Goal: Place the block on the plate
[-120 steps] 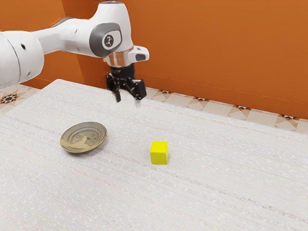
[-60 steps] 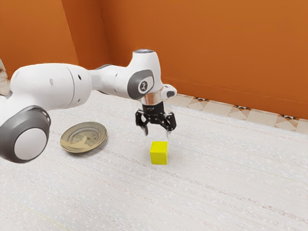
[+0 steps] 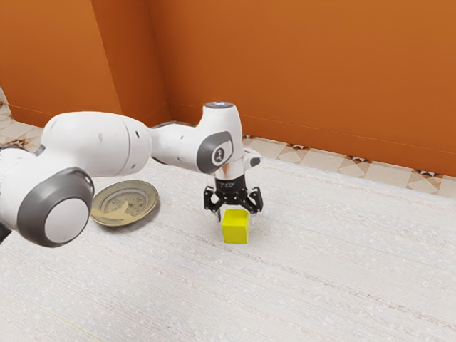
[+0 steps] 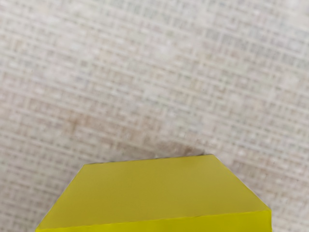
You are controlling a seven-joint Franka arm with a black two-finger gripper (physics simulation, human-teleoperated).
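Note:
My gripper [image 3: 236, 215] is low over the table in the exterior view, its fingers spread on either side of the yellow block [image 3: 235, 229]. Small gaps seem to remain between the fingers and the block, which hides part of the space behind it. In the wrist view the yellow block [image 4: 154, 193] is large and close under the hand. Toward the exterior view's left, the decorated plate [image 3: 127, 202] lies on the table, its edge partly behind the arm.
The pale, textured table [image 3: 320, 263] carries both block and plate. My arm's large links reach over the exterior view's left side, close to the plate. An orange wall [image 3: 306, 71] stands beyond the table's far edge.
My gripper has travelled toward the exterior view's right and down, from high above the table to around the block, fingers still apart. Block and plate have not moved.

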